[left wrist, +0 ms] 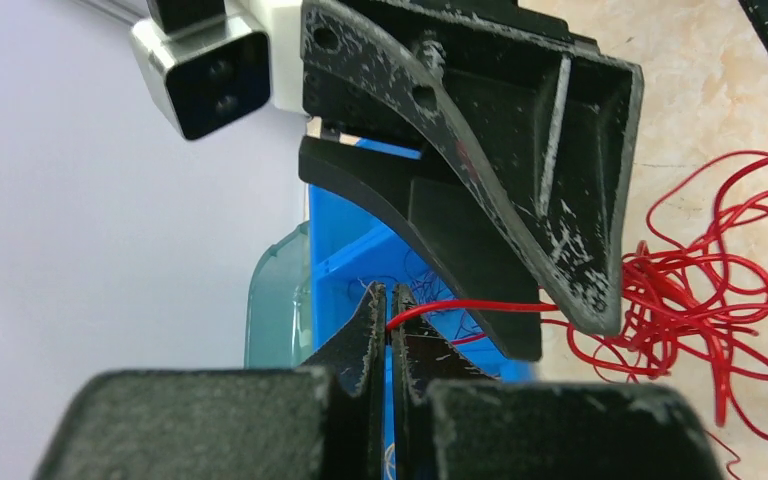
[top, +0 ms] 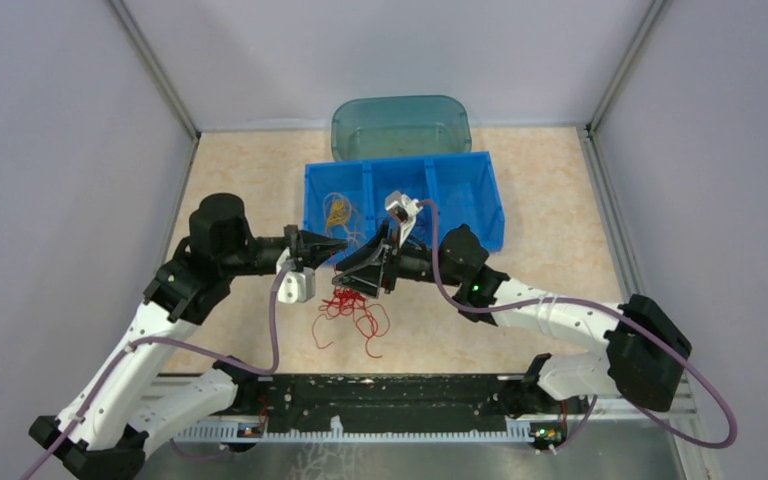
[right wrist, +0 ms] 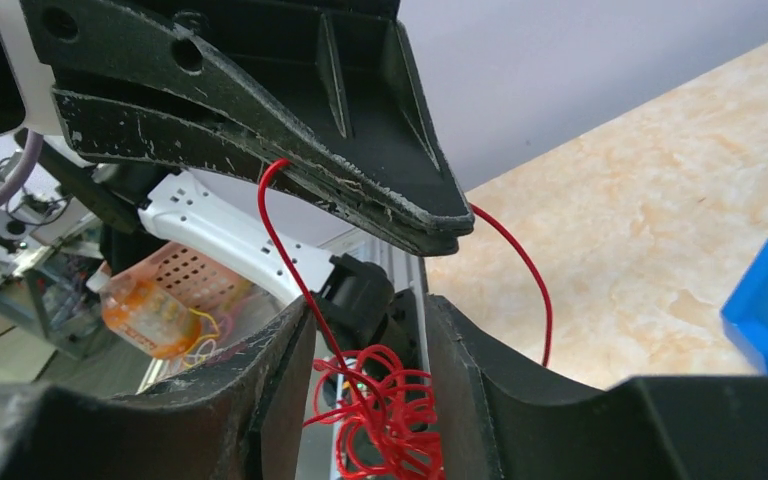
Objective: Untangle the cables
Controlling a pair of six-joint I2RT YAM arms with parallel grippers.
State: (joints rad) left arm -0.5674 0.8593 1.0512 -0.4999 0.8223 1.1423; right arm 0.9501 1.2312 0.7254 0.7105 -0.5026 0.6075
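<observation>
A red cable clump [top: 350, 312] hangs onto the table between the arms. My left gripper [top: 338, 247] is shut on one red strand [left wrist: 460, 305]; its jaws [left wrist: 390, 300] pinch the strand partway along. My right gripper [top: 356, 276] is open, right next to the left one. In the right wrist view the red clump [right wrist: 385, 405] dangles between its spread fingers [right wrist: 280, 370] without being gripped. A yellow-orange cable [top: 338, 211] lies in the blue bin's left compartment. Thin dark strands [left wrist: 422, 283] lie in the bin behind the left jaws.
A blue three-compartment bin [top: 485, 195] stands just behind both grippers. A teal translucent tub [top: 400, 125] stands behind it at the back wall. Grey walls close the left, right and back. A black rail [top: 390, 395] runs along the near edge.
</observation>
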